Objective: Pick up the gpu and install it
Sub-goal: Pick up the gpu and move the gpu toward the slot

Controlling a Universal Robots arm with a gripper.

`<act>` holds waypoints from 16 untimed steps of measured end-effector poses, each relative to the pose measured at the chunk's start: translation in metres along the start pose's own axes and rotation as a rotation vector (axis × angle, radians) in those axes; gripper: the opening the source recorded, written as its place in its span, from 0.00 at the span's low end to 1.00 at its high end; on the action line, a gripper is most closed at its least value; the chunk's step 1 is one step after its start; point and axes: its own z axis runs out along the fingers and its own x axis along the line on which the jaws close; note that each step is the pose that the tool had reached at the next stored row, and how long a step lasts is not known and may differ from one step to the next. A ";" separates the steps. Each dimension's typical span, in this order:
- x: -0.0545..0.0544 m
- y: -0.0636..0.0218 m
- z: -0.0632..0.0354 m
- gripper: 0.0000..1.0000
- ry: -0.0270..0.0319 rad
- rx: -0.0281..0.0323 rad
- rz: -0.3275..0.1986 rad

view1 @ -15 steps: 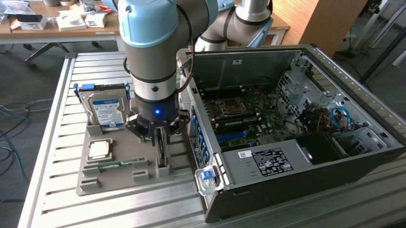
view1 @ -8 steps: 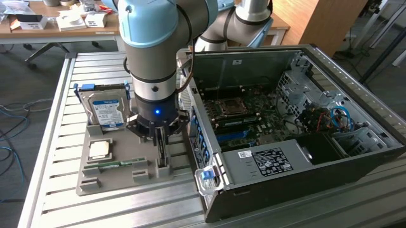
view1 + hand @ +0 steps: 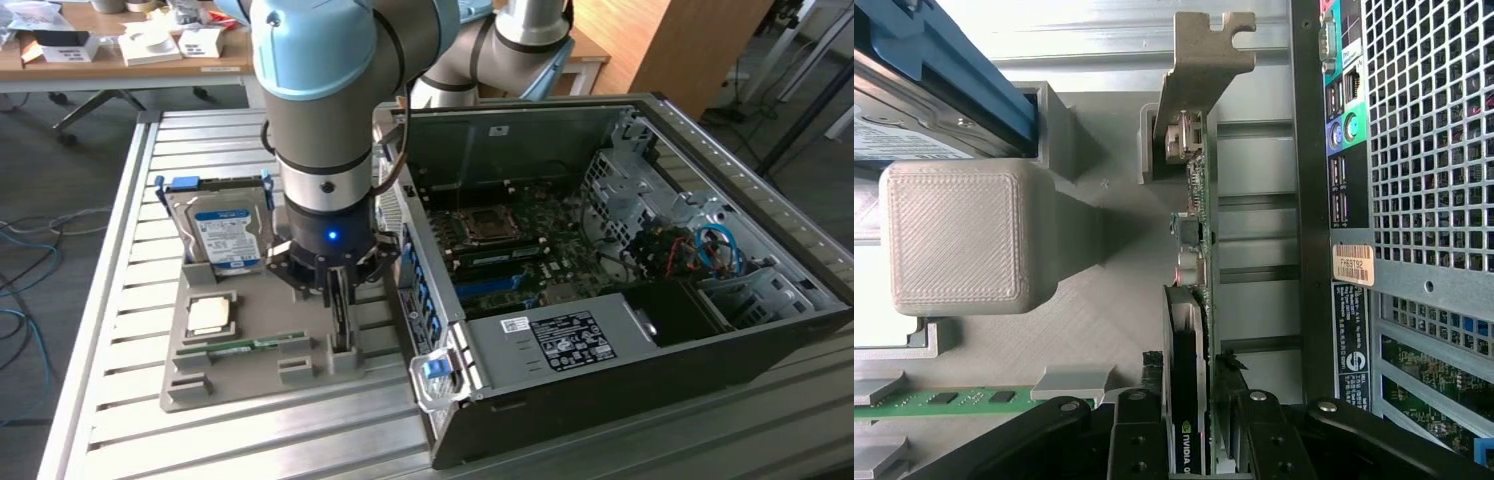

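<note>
The gripper (image 3: pixel 336 300) is lowered straight over the gpu (image 3: pixel 343 335), which stands on its long edge in a slot of the grey printed tray (image 3: pixel 200 385), at the tray's end nearest the computer case (image 3: pixel 641 330). In the wrist view the two black fingers (image 3: pixel 1139 430) flank the gpu (image 3: pixel 1186 340) with the jaws nearly closed. One pad lies against the card's black face and the other against its green board side, so the gripper (image 3: pixel 1192 420) has hold of the card. The card is still seated in its slot. Its silver mounting bracket (image 3: pixel 1204 50) sticks out at the far end, just beside the case's rear port panel (image 3: pixel 1344 150).

There is one gpu, one hard drive, one processor chip, one memory stick, one tray and one case.

Besides the gpu, the tray holds the hard drive (image 3: pixel 224 235) with its blue label, standing tilted in blue rails (image 3: pixel 944 80) at the far end. It also holds the square processor chip (image 3: pixel 211 315), lying flat in a pocket, and the green memory stick (image 3: pixel 240 345), lying in a groove nearer the camera.

The case lies on its side with the panel off. It contains the motherboard (image 3: pixel 514 245) and a boxed power supply (image 3: pixel 567 340) with a white-and-black label. Red and blue cables (image 3: pixel 707 250) sit towards the exterior view's right. Tray and case rest side by side on a slatted metal table (image 3: pixel 107 300).
</note>
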 end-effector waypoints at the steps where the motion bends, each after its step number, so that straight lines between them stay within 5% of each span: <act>1: 0.000 0.0000 0.0000 0.35 0.0000 0.0000 0.000; 16: 0.000 0.0000 0.0000 0.26 0.0000 0.0001 0.000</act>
